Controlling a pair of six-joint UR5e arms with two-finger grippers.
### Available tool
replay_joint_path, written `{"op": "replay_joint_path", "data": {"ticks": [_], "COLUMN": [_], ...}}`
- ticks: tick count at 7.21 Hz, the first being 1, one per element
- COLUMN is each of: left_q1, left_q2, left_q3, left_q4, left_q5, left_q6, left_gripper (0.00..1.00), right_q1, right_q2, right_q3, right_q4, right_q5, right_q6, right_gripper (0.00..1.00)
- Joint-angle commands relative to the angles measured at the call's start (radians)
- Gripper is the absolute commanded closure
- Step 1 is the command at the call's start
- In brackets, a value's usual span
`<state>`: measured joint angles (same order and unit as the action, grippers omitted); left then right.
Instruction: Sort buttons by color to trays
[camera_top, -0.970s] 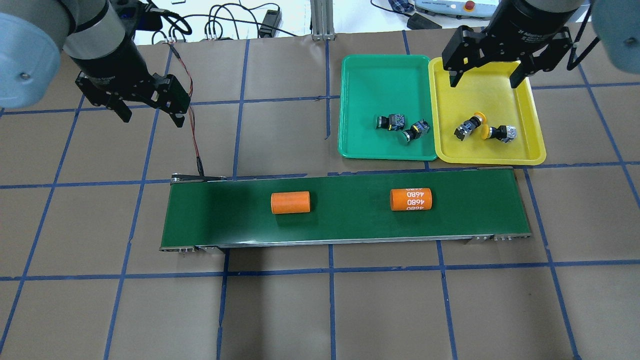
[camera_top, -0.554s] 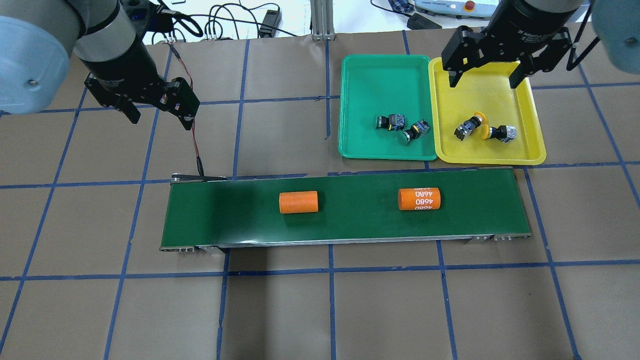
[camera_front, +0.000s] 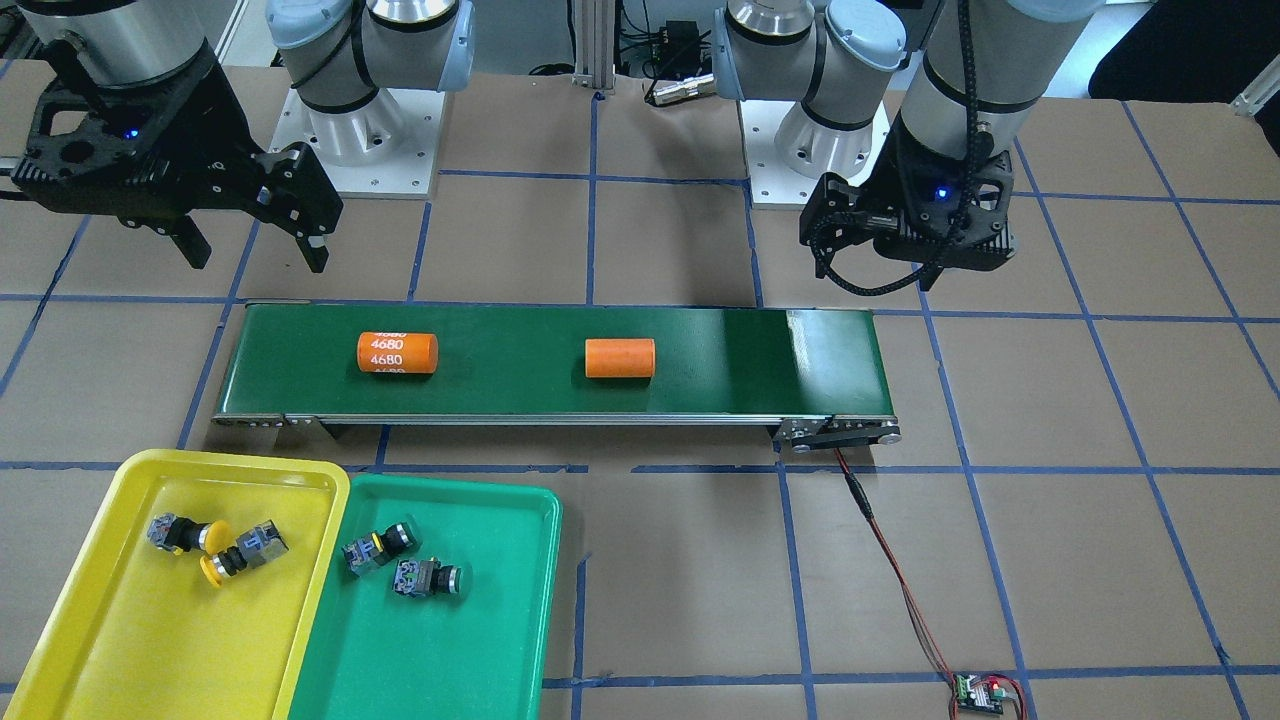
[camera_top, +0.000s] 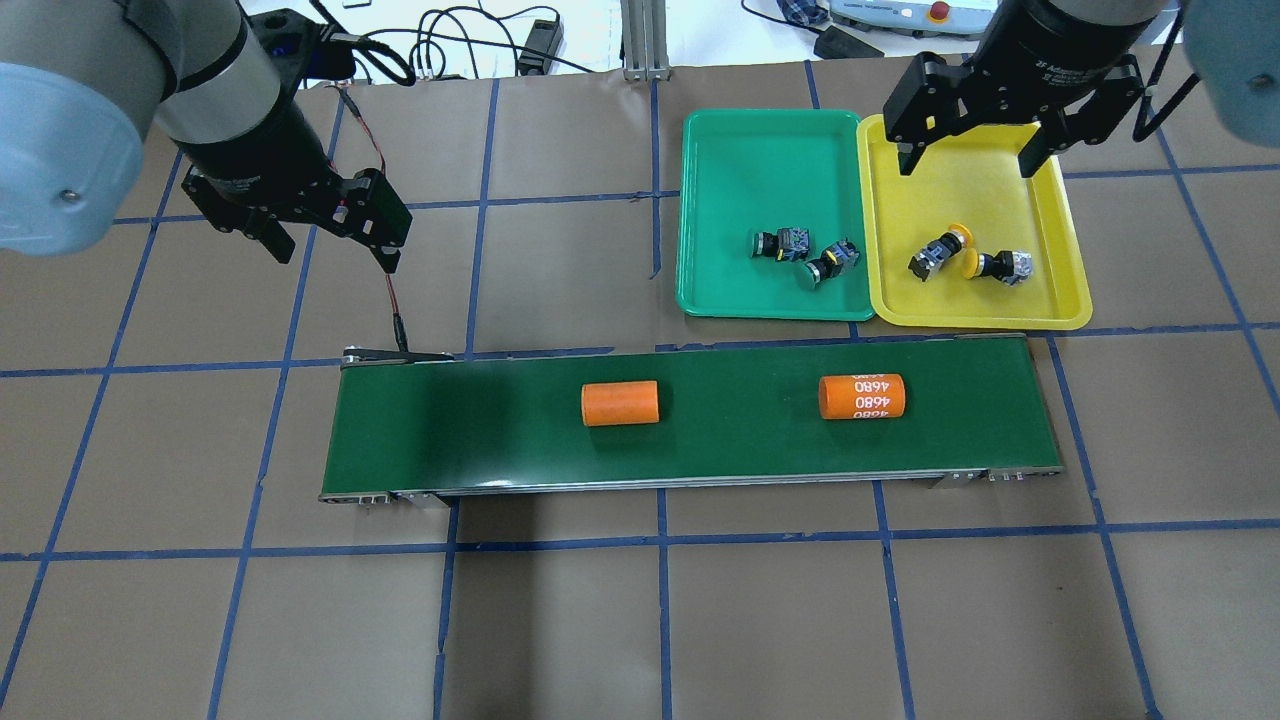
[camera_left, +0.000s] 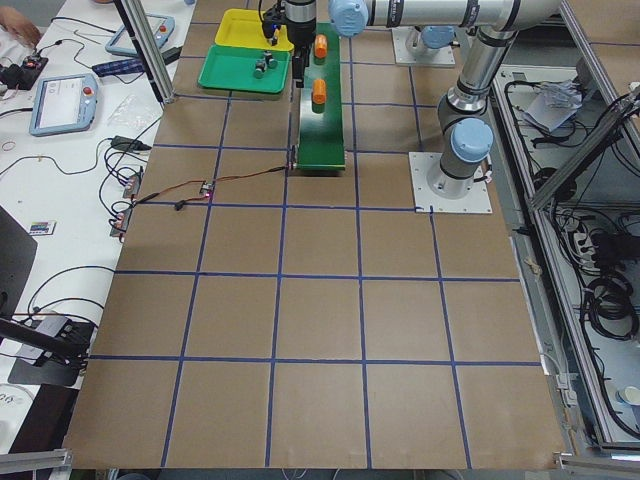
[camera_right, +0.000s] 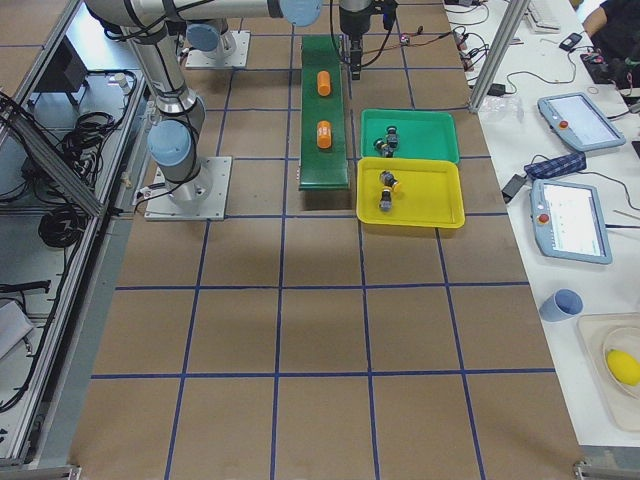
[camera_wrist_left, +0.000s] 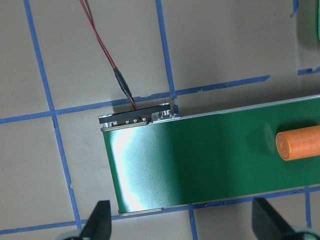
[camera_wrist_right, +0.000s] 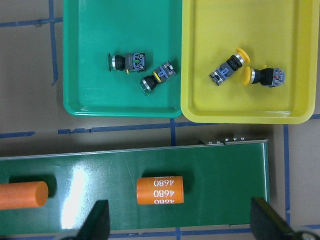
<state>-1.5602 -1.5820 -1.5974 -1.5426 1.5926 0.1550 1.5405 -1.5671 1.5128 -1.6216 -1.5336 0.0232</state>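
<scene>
Both held high, left fingers (camera_top: 281, 243) spread, right fingers (camera_top: 904, 155) spread

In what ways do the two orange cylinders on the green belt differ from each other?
The printed cylinder carries white 4680 marks all over its side; the plain cylinder has no marks. The plain cylinder lies about mid-belt, while the printed cylinder lies nearer one end. Both are orange, look much alike in size, and lie on their sides, lengthwise along the belt.
</scene>
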Motion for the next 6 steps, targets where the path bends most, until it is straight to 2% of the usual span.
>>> {"op": "replay_joint_path", "data": {"ticks": [1,3,6], "left_q1": [0.002,0.005,0.0], "left_q2": [-0.009,-0.035,-0.032], "left_q3": [0.008,0.052,0.042], "left_q4": [0.015,0.007,0.006], "left_q5": [-0.005,-0.003,-0.006], "left_q6": [-0.075,-0.134,-0.129], "left_gripper": [0.0,0.0,0.0], "right_q1": [0.0,0.0,0.001], "right_q2": [-0.001,-0.001,-0.005], "right_q3": [0.003,0.006,0.006], "right_q4": [0.0,0.0,0.0], "right_q5": [-0.002,0.001,0.001], "right_q6": [0.0,0.0,0.0], "right_gripper": [0.0,0.0,0.0]}}
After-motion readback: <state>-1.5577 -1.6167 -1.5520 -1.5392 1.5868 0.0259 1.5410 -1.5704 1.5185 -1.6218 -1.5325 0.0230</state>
